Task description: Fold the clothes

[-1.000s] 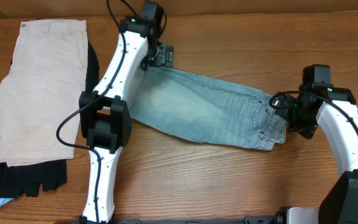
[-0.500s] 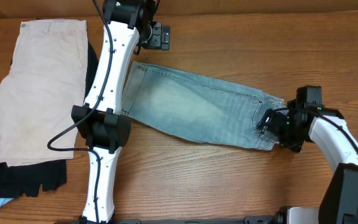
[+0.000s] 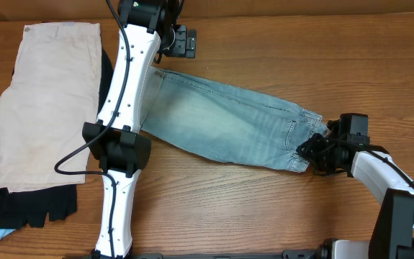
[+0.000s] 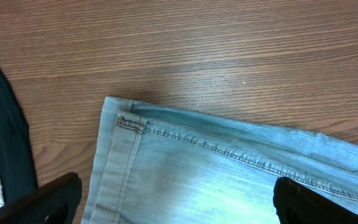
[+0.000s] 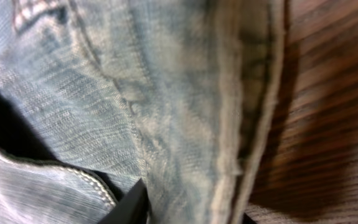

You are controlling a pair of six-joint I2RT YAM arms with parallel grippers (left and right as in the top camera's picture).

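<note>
Since a second ago, we see the right gripper (image 3: 312,150) come down onto the waist end of the denim shorts (image 3: 221,129) and close, so that it now pinches a fold of denim there. The left gripper (image 3: 184,43) has drawn back off the hem end and hangs with jaws spread wide, just beyond the cuffed hem. We find the denim shorts lying flat and slantwise across the middle of the table (image 3: 300,43), with cream shorts (image 3: 45,101) laid over black garments (image 3: 48,205) well apart at the left side.
</note>
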